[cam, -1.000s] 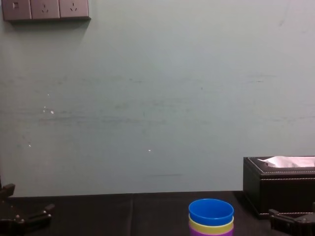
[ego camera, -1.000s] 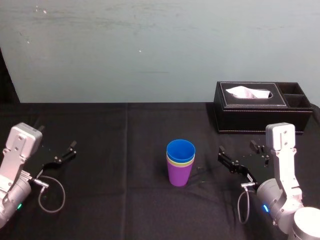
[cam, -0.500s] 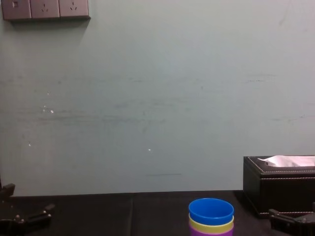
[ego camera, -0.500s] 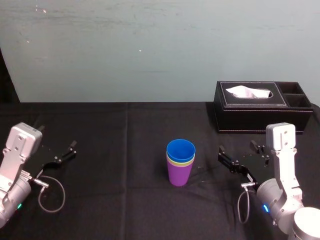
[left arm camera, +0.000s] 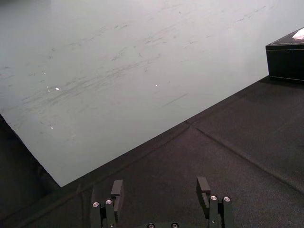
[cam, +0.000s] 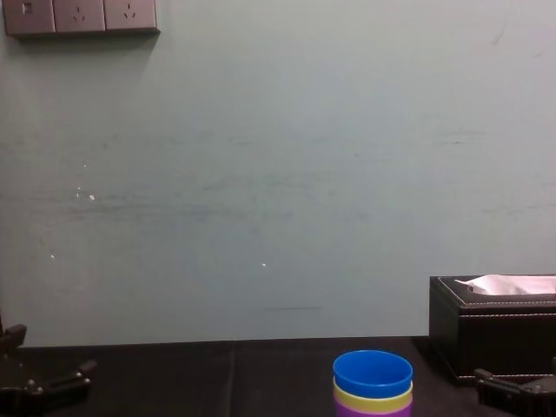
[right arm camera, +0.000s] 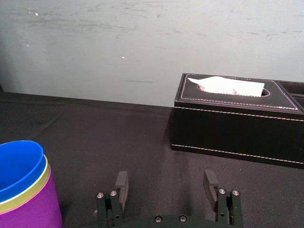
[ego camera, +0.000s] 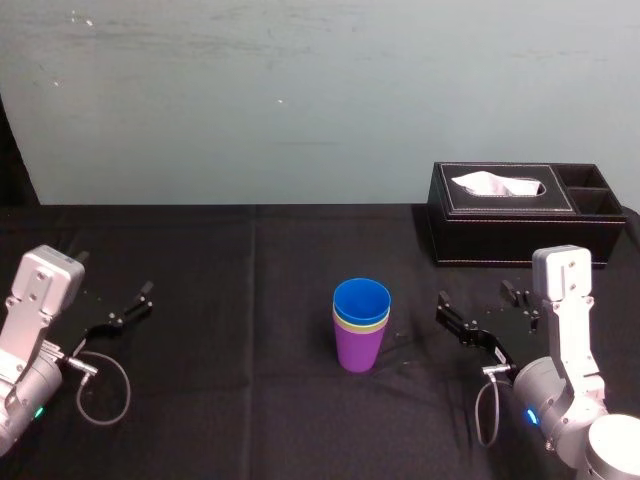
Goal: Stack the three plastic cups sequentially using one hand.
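Looking finished to me: mid black cloth-covered table (ego camera: 230, 400), apart from the black leather tissue box (ego camera: 510, 225), the purple plastic tumbler (ego camera: 358, 352) holds the yellow-green tumbler (ego camera: 360, 326) and bright blue tumbler (ego camera: 361, 300). Right gripper (right arm camera: 165, 183) and left gripper (left arm camera: 160, 186) sit spread, empty.

Left gripper (left arm camera: 160, 182), right gripper (right arm camera: 166, 175) parked (both agape).

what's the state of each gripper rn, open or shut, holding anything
Left gripper: open, holding nothing, off to the left.
Right gripper: open, holding nothing, apart from the stacked cups, on their right.
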